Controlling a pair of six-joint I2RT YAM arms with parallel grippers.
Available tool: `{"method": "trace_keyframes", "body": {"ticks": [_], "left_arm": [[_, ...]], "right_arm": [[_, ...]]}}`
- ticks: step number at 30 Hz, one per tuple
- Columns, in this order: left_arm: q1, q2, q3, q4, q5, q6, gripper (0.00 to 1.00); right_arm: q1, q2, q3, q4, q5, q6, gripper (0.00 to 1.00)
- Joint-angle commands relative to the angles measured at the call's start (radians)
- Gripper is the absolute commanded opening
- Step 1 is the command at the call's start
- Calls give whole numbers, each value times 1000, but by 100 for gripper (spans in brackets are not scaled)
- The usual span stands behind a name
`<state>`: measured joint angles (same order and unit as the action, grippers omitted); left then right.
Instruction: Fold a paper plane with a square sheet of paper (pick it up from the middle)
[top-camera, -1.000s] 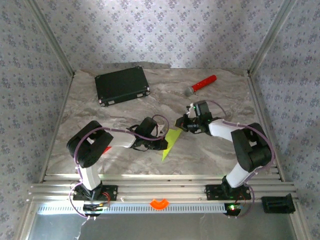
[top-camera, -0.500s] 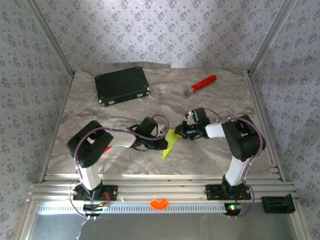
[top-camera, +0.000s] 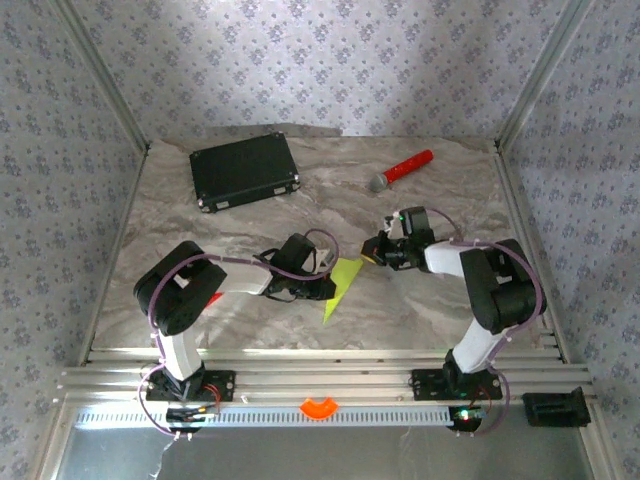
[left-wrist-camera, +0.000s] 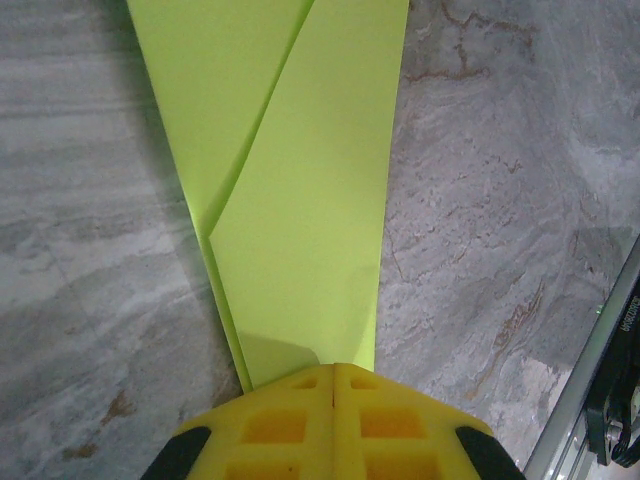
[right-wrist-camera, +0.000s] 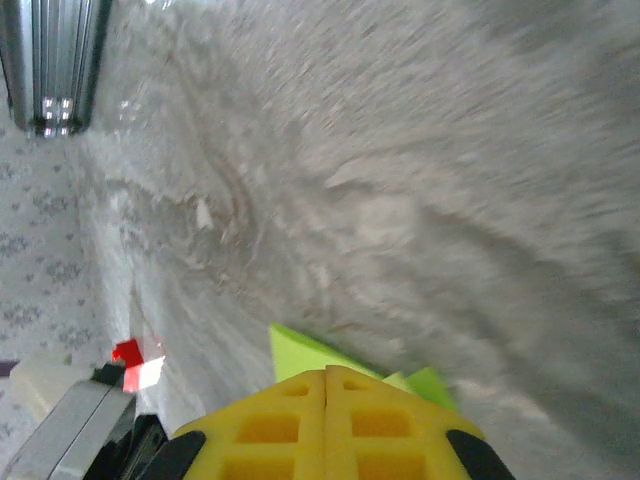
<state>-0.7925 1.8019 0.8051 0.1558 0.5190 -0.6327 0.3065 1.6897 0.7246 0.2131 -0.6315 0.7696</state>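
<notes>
A black case (top-camera: 245, 171) lies at the upper left of the marbled counter (top-camera: 430, 305). Lower left of centre, a small red block (top-camera: 214, 297) peeks out from beside the left arm. The left end effector (top-camera: 324, 288) sits just left of centre, clenched. In the left wrist view its yellow fingers (left-wrist-camera: 285, 420) meet flush over the narrow end of the sheet of paper (left-wrist-camera: 300, 200). Whether they pinch it or only press on it I cannot tell. The lime sheet of paper (top-camera: 342, 282) lies flat at the centre, folded into a wedge with a diagonal flap. Just right of it the right end effector (top-camera: 371, 255) is clenched too, empty, its tips at the paper's far edge (right-wrist-camera: 300, 352). A red-handled microphone (top-camera: 402, 169) rests at the upper right.
</notes>
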Motion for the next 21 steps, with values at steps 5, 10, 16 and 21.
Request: {"method": "trace_keyframes", "body": {"ticks": [5,10,16,21], "left_arm": [[-11,33,-9,-200,-43,-1,0],[-10,-24,21,-225,-38,-17,0],[-27,-95,117,-274,-35,-20,2],[-57,-20,207,-255,-9,-33,2]], "right_arm": [[119,43,-32,10,43,42,0],[116,75,-58,-61,116,37,0],[111,86,-74,-74,119,23,0],[109,91,-77,-73,121,24,0]]}}
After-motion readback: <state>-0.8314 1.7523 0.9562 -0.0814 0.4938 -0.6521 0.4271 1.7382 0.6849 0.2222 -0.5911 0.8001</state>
